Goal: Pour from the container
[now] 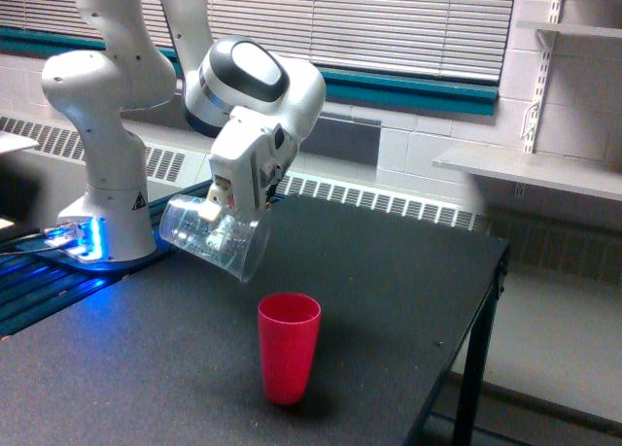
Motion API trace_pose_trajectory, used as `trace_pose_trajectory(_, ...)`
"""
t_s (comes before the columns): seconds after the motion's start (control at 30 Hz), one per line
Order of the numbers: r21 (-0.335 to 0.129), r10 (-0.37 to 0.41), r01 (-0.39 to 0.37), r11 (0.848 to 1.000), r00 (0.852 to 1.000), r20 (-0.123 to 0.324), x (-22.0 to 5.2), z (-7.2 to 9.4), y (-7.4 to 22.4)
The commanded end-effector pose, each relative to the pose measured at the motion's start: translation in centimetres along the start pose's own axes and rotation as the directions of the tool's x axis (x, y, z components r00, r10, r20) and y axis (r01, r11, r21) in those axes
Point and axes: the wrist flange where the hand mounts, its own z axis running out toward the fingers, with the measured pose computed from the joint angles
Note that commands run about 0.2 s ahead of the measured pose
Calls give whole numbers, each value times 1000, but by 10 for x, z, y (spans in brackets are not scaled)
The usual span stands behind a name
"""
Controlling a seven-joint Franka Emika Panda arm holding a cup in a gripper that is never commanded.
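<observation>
Quick count from my seat at the controls: I've got two cups total. One is the clear container (212,239), tipped on its side in the air, and one is the red cup (289,347), upright on the table (389,300). One table, black top. One white robot arm (255,106) with one gripper (231,205). On the wall at the exterior view's right I count two shelves (530,169), and one window blind (369,23) behind everything.
</observation>
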Motion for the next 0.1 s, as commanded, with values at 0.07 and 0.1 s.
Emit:
trace_pose_trajectory(0.07,15,-1,0,1000,1000,17,0,2,1)
trace_pose_trajectory(0.1,15,0,0,1000,1000,17,0,2,1)
